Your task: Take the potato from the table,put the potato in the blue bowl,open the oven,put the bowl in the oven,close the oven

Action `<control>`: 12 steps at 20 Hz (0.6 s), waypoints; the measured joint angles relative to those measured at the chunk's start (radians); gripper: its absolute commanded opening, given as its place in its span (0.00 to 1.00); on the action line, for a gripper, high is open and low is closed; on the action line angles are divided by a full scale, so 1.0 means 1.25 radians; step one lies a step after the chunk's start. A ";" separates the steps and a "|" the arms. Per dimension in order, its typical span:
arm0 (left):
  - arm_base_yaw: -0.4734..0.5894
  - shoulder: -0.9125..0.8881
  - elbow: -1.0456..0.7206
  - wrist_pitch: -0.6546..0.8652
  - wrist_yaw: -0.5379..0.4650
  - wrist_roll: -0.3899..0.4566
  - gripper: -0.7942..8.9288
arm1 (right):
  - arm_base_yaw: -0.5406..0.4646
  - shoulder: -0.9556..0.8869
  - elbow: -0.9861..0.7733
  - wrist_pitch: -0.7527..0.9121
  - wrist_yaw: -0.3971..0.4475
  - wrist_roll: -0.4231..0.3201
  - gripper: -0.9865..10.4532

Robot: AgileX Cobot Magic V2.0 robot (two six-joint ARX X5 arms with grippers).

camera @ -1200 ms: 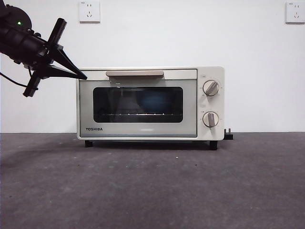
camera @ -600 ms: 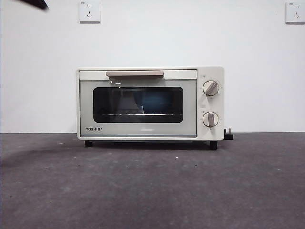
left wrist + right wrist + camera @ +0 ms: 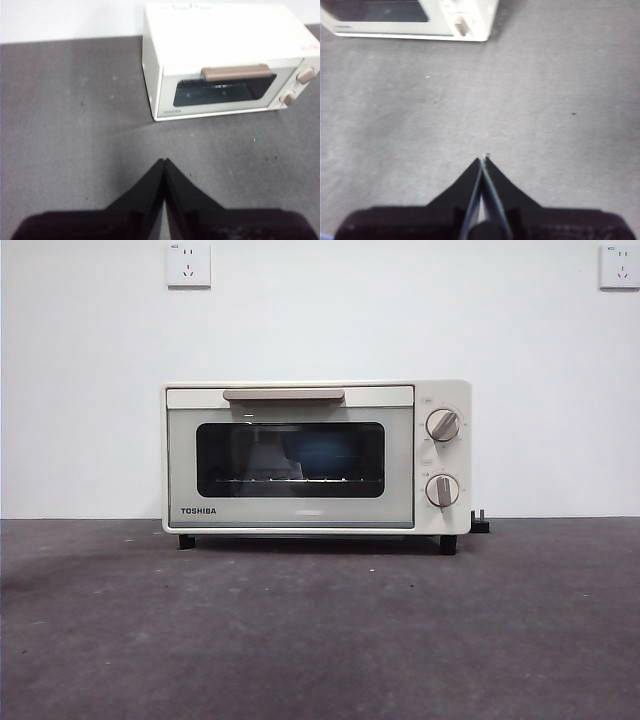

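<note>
Front view: the oven (image 3: 316, 457) stands on the table (image 3: 320, 630) with its door closed; a blue shape shows dimly behind the glass, and neither arm appears. Left wrist view: the left gripper (image 3: 164, 161), jaws pressed together and empty, hangs above bare table, well short of the oven (image 3: 227, 60). Right wrist view: the right gripper (image 3: 483, 160), likewise closed, hangs well apart from the oven's knob end (image 3: 462, 22).

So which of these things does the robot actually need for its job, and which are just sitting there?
Part of the job:
- oven, door shut
- blue bowl, dimly seen through the oven window
- table

Just there:
- wall sockets
- plug beside the oven
</note>
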State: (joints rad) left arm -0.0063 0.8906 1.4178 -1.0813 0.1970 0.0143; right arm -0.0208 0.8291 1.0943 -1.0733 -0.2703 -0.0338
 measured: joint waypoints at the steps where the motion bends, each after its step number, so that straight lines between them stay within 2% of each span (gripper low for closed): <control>1: -0.001 0.000 0.000 -0.002 0.000 0.000 0.08 | 0.000 0.000 0.000 0.000 0.015 0.000 0.09; 4: -0.001 0.020 0.000 -0.002 0.000 0.000 0.08 | 0.000 0.006 0.000 0.001 0.040 0.000 0.09; 10: -0.002 0.089 -0.001 0.000 0.001 0.001 0.08 | 0.000 0.027 0.000 0.017 0.043 0.000 0.09; 12: -0.004 0.057 -0.023 0.085 -0.026 0.023 0.08 | 0.000 0.039 0.000 0.020 0.049 0.000 0.09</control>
State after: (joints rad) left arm -0.0109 0.9615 1.3888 -0.9756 0.1642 0.0425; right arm -0.0208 0.8783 1.0943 -1.0485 -0.2096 -0.0338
